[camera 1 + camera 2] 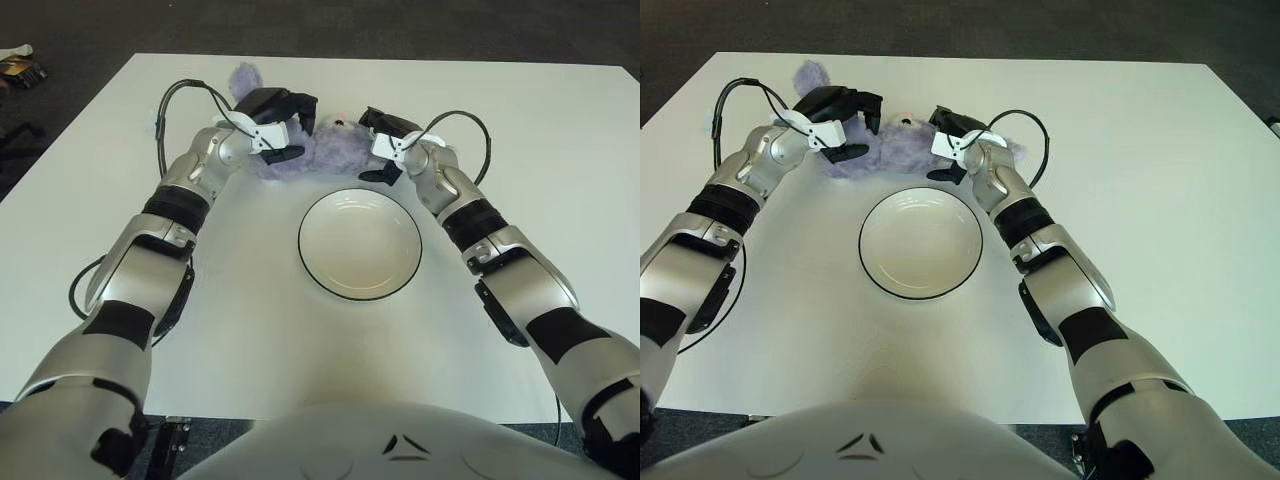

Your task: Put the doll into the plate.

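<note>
Left eye view: left hand (283,118), fingers nearly closed, and right hand (385,140), fingers spread, flank purple doll (322,142) behind plate (359,243); neither clamped.
Right eye view: doll soft; uneven squeeze could let it slip short of plate.

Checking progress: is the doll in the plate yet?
No. The doll lies on the table behind the empty plate, between the left hand and right hand.
</note>
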